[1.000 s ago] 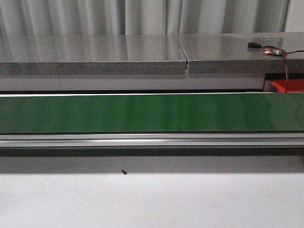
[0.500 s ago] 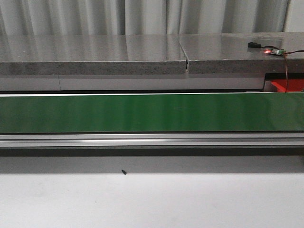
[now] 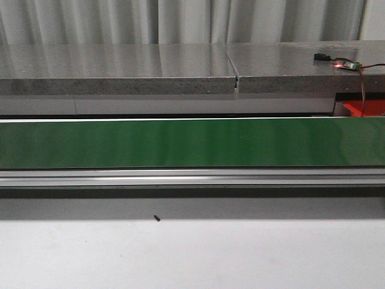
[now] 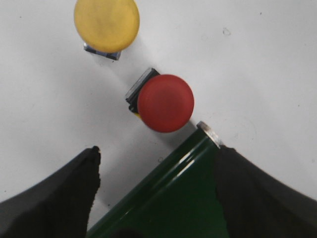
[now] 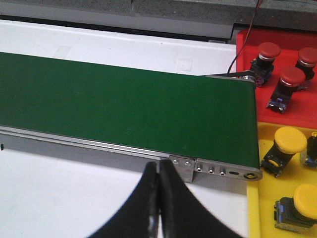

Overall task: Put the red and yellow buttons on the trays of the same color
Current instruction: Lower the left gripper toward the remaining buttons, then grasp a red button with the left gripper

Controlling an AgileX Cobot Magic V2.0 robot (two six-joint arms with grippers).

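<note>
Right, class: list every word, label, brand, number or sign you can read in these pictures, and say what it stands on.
None can be read. The red button, yellow button, green belt, red tray and yellow tray carry no visible print; the small circuit board is too small to tell.

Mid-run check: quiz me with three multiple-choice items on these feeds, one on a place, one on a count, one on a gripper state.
1. The round red push button under the left wrist lies:
A) on the white table beside the green belt's end
B) on the belt
C) in a tray

2. Red-capped buttons visible in the red plastic tray:
A) one
B) three
C) five

3. The right gripper is:
A) open
B) holding a button
C) shut, empty

Answers: 1 A, white surface around it; 2 B, three red caps show; 3 C, fingers meet with nothing between.
</note>
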